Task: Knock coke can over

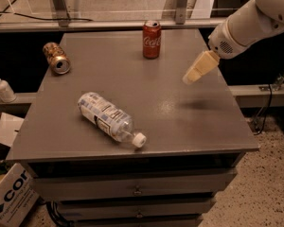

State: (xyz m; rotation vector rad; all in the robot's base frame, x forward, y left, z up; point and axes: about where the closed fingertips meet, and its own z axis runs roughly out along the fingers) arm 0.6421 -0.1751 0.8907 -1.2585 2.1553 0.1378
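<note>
Approach geometry before the knock. The bench (132, 84), a grey drawered cabinet top, carries three containers. The arm (255, 18) enters from the upper right and slopes down towards the bench's right half. The gripper (187, 79) hangs above the surface without touching it, casting a shadow just below and to its right. Its fingers (199, 66) are wide open, though from this view they overlap into a single pale wedge, and they hold nothing.

A clear plastic bottle (109, 118) lies on its side well to the lower left of the fingers, its white cap towards the front edge.

The coke can (151, 39) stands upright near the bench's far edge. It is up and to the left of the fingertips, apart from them, with open bench between. Its long axis is vertical, so a sideways push on its upper half would probably tip it. The wedge points down and to the left, not towards the can.

A brown-gold can (56, 58) lies on its side far to the left of the fingers, beyond the coke can, and is clear of the likely path.
</note>
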